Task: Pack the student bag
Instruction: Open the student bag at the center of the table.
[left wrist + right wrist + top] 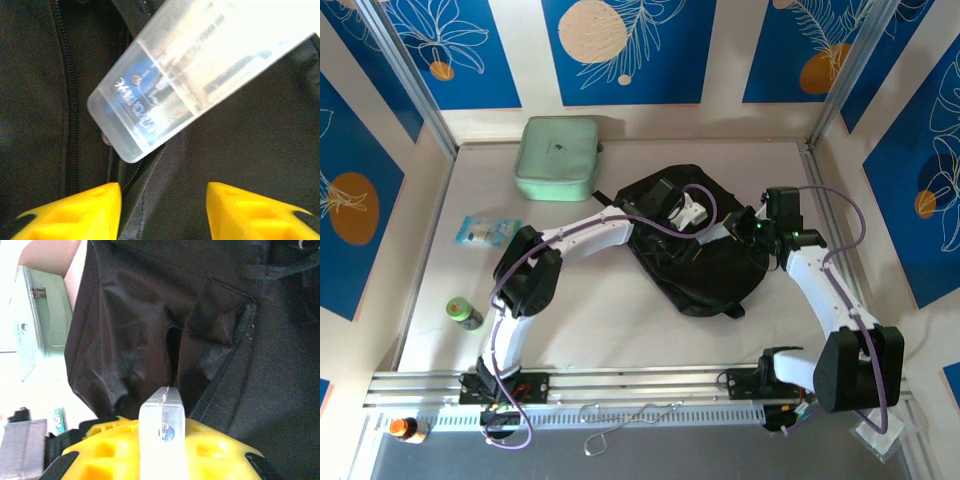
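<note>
The student bag (705,265), a black fabric backpack, lies flat mid-table. My right gripper (747,228) comes in from the right and is shut on a clear plastic case (161,432) with a blue label, seen edge-on between its yellow fingers (100,445). The case points at a dark slit opening (172,352) in the bag. In the left wrist view the same clear case (190,75) slants over the bag's zipper (70,100). My left gripper (164,210) hovers open just above the bag fabric (250,135), jaws apart with a seam between them and holding nothing.
A pale mint green zip case (558,158) sits at the back left. A small blue and white packet (487,231) and a green can (463,313) lie at the left. An orange-capped bottle (406,429) stands by the front rail.
</note>
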Tool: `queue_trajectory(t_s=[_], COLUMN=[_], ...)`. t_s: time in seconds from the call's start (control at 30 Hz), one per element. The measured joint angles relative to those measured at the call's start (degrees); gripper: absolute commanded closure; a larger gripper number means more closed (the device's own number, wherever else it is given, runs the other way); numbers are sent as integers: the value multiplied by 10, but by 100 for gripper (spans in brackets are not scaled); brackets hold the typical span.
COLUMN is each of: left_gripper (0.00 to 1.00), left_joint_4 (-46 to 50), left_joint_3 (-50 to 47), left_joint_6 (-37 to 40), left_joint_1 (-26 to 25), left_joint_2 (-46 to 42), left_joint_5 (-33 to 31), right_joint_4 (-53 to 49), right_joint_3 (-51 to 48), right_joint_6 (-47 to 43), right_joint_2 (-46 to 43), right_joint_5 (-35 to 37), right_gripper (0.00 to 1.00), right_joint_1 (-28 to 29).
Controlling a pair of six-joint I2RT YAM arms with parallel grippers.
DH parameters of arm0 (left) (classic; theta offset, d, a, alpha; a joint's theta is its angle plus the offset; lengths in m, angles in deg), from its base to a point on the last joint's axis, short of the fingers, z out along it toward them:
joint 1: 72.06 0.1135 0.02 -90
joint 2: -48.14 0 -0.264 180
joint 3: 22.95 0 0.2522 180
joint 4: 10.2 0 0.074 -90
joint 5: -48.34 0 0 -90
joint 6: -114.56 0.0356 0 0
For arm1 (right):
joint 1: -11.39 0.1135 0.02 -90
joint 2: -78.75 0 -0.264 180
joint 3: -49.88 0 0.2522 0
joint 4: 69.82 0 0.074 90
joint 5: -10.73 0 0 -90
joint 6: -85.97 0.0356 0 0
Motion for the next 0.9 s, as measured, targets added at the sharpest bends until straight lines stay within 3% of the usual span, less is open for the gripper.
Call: queue_trajectory(t_s=[0.3, 0.6, 0.9], left_gripper=[50, 52, 51], left_joint_4=[24, 77, 144], left_joint_3=[7, 91, 169], left_joint_6=[-46, -62, -26], left_joint_1=[6, 6, 2], left_joint_2=[-11, 24, 107], left_joint_5=[-91, -156, -171], right_joint_4=[95, 145, 140], right_joint_3=[-103, -141, -151], right_joint_6=[21, 41, 47], right_joint_2=[-38, -59, -78], right_joint_5=[-6, 14, 43], right_gripper=[93, 93, 94], right_joint_1=[-4, 6, 12])
